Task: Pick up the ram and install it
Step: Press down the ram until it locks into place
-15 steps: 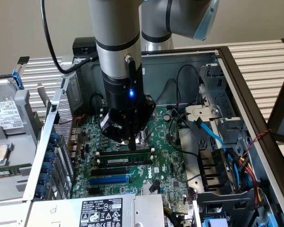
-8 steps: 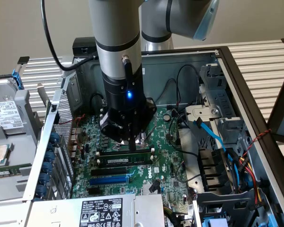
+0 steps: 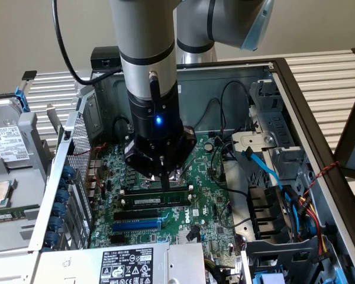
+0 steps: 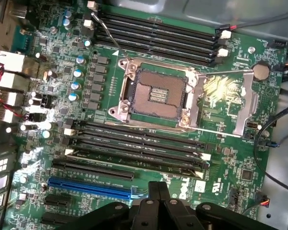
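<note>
The ram (image 3: 158, 202), a thin green stick with a small pale label, stands on edge in one of the long black memory slots (image 4: 134, 143) of the motherboard (image 4: 230, 167) inside the open computer case. My gripper (image 3: 166, 184) points straight down over these slots, its tips over the ram and close above the board. The fingers (image 4: 158, 191) are pressed together, shut, with nothing visible between them. I cannot tell whether the tips touch the ram or the slot beside it.
An open CPU socket (image 4: 153, 93) lies beyond the slots, and a blue expansion slot (image 4: 89, 189) nearer the gripper. Blue and black cables (image 3: 266, 171) and a drive cage crowd the exterior view's right. The case wall (image 3: 71, 171) rises at its left, with loose parts (image 3: 9, 145) outside.
</note>
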